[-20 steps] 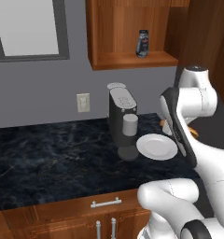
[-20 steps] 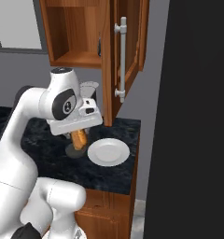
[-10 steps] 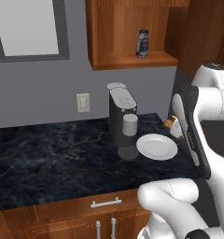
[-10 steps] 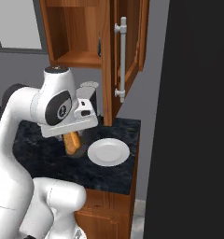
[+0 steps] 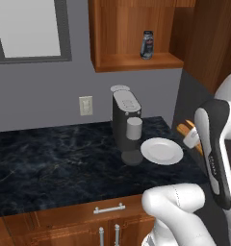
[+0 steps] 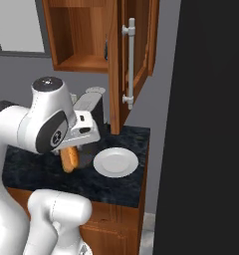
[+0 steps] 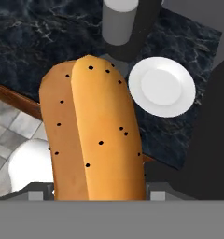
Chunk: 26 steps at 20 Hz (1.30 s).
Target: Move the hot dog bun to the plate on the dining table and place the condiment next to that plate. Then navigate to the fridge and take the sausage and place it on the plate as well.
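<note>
The gripper (image 6: pixel 71 149) is closed on the bun (image 7: pixel 93 128), holding it off the counter (image 5: pixel 50 163), near the white plate (image 5: pixel 161 151), clear for carrying to the table.

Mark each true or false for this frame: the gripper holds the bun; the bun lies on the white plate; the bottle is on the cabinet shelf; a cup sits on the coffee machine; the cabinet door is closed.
1. The gripper holds the bun. True.
2. The bun lies on the white plate. False: it is held above the counter, beside the bare plate.
3. The bottle stands on the cabinet shelf. True.
4. A cup sits on the coffee machine. True.
5. The cabinet door is closed. False: it stands open.
</note>
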### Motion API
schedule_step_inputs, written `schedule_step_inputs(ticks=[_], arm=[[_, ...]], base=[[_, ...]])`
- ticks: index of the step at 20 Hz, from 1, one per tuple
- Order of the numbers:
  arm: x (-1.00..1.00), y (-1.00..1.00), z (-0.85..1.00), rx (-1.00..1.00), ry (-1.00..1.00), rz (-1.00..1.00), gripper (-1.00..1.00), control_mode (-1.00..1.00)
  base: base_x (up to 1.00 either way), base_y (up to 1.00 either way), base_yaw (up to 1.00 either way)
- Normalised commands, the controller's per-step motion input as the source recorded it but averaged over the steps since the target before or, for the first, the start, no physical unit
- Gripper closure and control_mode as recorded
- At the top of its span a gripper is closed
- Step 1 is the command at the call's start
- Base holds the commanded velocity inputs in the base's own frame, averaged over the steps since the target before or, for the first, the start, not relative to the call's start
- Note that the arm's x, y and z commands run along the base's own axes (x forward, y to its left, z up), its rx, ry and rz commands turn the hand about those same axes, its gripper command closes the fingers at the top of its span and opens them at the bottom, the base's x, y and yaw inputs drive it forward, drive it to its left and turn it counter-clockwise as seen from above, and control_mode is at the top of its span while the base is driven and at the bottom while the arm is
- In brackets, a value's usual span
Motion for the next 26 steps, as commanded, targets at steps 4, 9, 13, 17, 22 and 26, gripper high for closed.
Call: schedule_step_inputs(ticks=[4,9,13,17,22,26], arm=[[-0.1,0.0,0.0,0.0,-0.03,0.0,1.0,-1.0],[-0.51,0.0,0.3,0.0,-0.12,-0.1,1.0,-1.0],[-0.56,0.08,0.42,0.0,-0.1,-0.12,1.0,-1.0],[-0.24,0.28,0.3,0.0,0.0,-0.14,1.0,-1.0],[-0.08,0.19,0.2,0.0,0.0,-0.1,1.0,1.0],[0.0,0.0,0.0,0.0,0.0,0.0,1.0,1.0]], base=[[0.0,0.0,0.0],[0.0,0.0,0.0],[0.0,0.0,0.0],[0.0,0.0,0.0],[-0.08,0.13,-0.07],[-0.57,0.2,-0.07]])
